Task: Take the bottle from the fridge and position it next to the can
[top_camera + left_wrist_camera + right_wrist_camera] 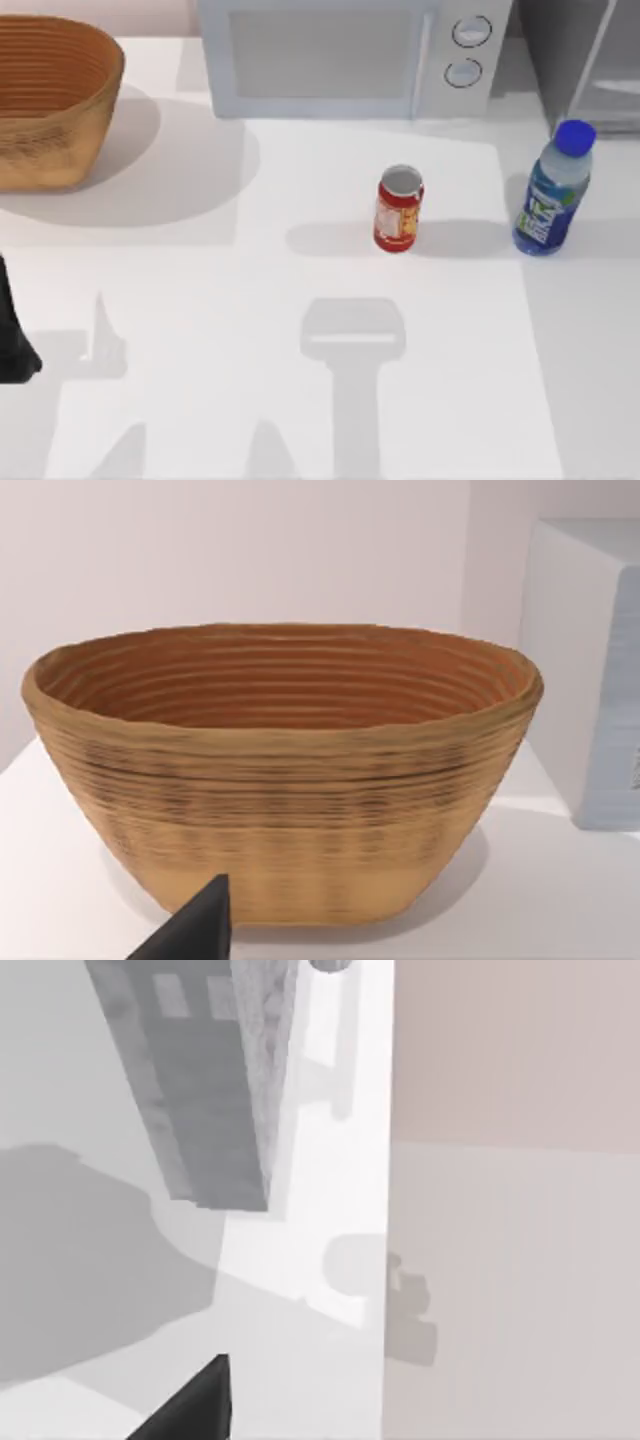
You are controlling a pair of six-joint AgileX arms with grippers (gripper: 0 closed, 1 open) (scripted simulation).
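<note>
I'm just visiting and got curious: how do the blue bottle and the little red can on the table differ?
The bottle is clear blue plastic with a round blue cap; the can is red with a yellow-white label and a silvery grey top. The bottle is taller than the can. The bottle stands at the table's right side, close to the fridge; the can stands nearer the middle, in front of the microwave. Both stand upright on the table, apart from each other.
</note>
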